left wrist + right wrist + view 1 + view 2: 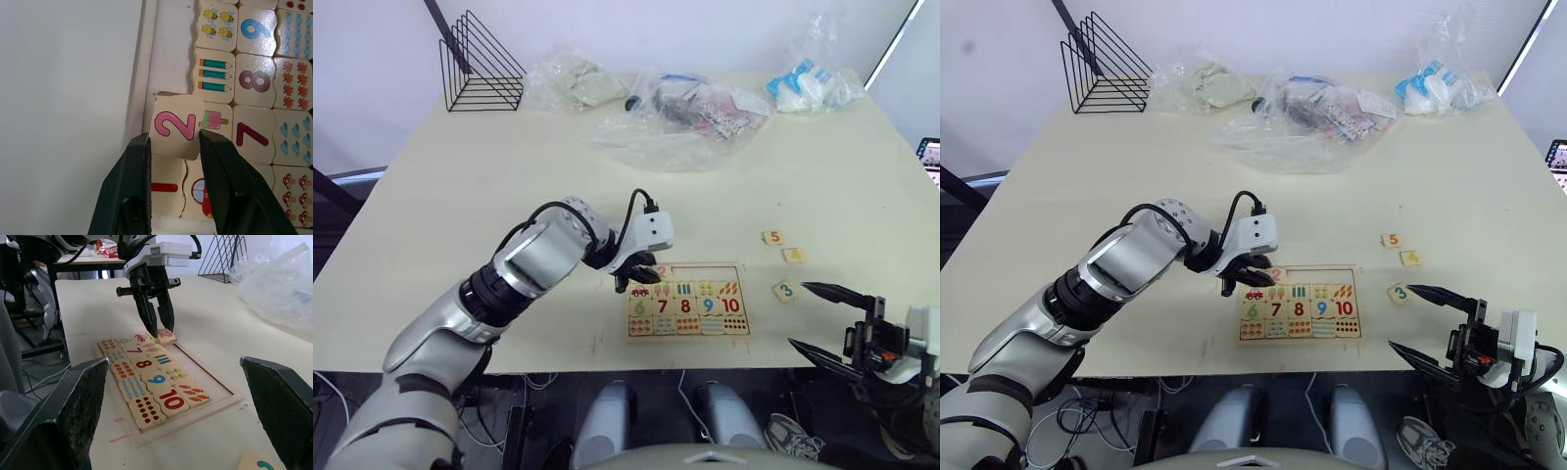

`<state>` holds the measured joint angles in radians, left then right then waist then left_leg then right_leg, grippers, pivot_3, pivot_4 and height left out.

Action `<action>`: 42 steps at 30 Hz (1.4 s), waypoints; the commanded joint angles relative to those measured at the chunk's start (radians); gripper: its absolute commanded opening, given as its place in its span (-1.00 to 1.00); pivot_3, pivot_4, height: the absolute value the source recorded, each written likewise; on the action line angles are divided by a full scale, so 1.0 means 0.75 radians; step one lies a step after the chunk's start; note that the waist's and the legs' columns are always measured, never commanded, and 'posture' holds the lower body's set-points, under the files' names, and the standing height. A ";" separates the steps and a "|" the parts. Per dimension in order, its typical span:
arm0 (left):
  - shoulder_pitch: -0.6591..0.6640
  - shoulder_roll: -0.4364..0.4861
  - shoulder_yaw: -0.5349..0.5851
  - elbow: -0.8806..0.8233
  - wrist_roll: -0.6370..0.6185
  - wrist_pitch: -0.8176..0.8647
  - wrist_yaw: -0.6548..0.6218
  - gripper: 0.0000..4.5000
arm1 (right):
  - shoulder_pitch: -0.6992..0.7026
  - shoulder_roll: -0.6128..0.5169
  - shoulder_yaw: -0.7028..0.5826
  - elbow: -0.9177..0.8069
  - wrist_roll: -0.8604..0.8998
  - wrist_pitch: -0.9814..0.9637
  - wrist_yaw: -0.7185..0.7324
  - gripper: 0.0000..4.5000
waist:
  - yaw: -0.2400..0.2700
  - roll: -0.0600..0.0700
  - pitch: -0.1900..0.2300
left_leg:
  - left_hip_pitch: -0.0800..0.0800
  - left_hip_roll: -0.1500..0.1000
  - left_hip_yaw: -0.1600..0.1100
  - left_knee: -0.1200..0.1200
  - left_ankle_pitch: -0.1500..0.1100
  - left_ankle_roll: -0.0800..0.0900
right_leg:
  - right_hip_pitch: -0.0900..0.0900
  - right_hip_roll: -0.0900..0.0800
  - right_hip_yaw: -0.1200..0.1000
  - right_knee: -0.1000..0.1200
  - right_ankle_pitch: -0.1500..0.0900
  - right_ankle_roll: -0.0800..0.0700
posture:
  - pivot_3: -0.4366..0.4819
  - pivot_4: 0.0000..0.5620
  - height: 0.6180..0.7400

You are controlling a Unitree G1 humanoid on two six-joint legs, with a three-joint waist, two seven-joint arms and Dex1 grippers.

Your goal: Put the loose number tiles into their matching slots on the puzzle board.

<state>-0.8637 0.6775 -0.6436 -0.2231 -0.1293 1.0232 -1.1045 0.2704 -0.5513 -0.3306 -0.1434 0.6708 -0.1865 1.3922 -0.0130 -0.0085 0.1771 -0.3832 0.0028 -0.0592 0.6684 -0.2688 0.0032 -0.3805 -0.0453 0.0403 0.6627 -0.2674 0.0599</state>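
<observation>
Left claw [173, 147] pinched tile 2 [175, 126] at the board's [741, 300] slot row, beside tile 1 [164, 187]; it looked tilted, so levelling it square before letting go would seat it best. Right claw [824, 317] hung spread above the table near tile 3. Tiles 3 [785, 290], 4 [793, 256] and 5 [772, 237] lay loose nearby; bags [675, 117] and a wire rack [480, 69] lined the far side.

A black wire rack [480, 67] stands at the far left corner of the pale table [460, 186], with several clear plastic bags [680, 117] lying along the far edge beside it.
</observation>
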 commanded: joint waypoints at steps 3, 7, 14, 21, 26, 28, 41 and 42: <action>-0.040 -0.010 -0.016 0.013 0.026 -0.011 0.003 -0.58 | 0.019 0.003 -0.012 -0.048 0.015 -0.026 -0.013 1.00 | -0.001 0.000 0.000 | 0.000 0.000 0.000 0.000 0.000 0.000 | 0.000 0.000 0.000 0.000 0.000 0.000 | -0.05 -0.47 1.00; -0.040 -0.008 -0.024 0.018 0.030 -0.015 -0.001 -0.58 | 0.024 0.000 -0.016 -0.058 0.015 -0.026 -0.023 1.00 | 0.000 0.000 0.000 | 0.000 0.000 0.000 0.000 0.000 0.000 | 0.000 0.000 0.000 0.000 0.000 0.000 | -0.05 -0.47 1.00; -0.047 -0.016 -0.038 0.052 0.048 -0.043 0.003 -0.58 | 0.031 -0.002 -0.014 -0.061 0.013 -0.029 -0.033 1.00 | 0.000 0.000 0.000 | 0.000 0.000 0.000 0.000 0.000 0.000 | 0.000 0.000 0.000 0.000 0.000 0.000 | -0.05 -0.47 1.00; -0.046 -0.025 -0.040 0.069 0.063 -0.063 -0.002 -0.58 | 0.035 -0.004 -0.012 -0.064 0.013 -0.035 -0.044 1.00 | 0.000 0.000 0.000 | 0.000 0.000 0.000 0.000 0.000 0.000 | 0.000 0.000 0.000 0.000 0.000 0.000 | -0.05 -0.47 1.00; -0.038 -0.030 -0.049 0.075 0.074 -0.078 -0.005 -0.58 | 0.043 -0.001 -0.012 -0.069 0.012 -0.038 -0.050 1.00 | 0.000 0.000 0.000 | 0.000 0.000 0.000 0.000 0.000 0.000 | 0.000 0.000 0.000 0.000 0.000 0.000 | -0.05 -0.47 1.00; -0.034 -0.033 -0.050 0.078 0.080 -0.083 -0.006 -0.58 | 0.045 -0.001 -0.011 -0.071 0.012 -0.040 -0.051 1.00 | 0.000 0.000 0.000 | 0.000 0.000 0.000 0.000 0.000 0.000 | 0.000 0.000 0.000 0.000 0.000 0.000 | -0.05 -0.47 1.00; -0.020 -0.032 -0.053 0.050 0.075 -0.071 -0.027 -0.58 | 0.049 0.001 -0.009 -0.048 0.005 -0.058 -0.043 1.00 | 0.000 0.000 0.000 | 0.000 0.000 0.000 0.000 0.000 0.000 | 0.000 0.000 0.000 0.000 0.000 0.000 | -0.05 -0.47 1.00; -0.020 -0.032 -0.054 0.050 0.076 -0.070 -0.027 -0.58 | 0.049 0.001 -0.009 -0.046 0.005 -0.060 -0.041 1.00 | 0.000 0.000 0.000 | 0.000 0.000 0.000 0.000 0.000 0.000 | 0.000 0.000 0.000 0.000 0.000 0.000 | -0.05 -0.47 1.00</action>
<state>-0.8726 0.6532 -0.6801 -0.1573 -0.0783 0.9750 -1.1179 0.3042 -0.5509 -0.3291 -0.1605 0.6675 -0.2098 1.3574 -0.0131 -0.0085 0.1771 -0.3832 0.0028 -0.0592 0.6685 -0.2688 0.0032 -0.3804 -0.0453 0.0405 0.6629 -0.2673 0.0599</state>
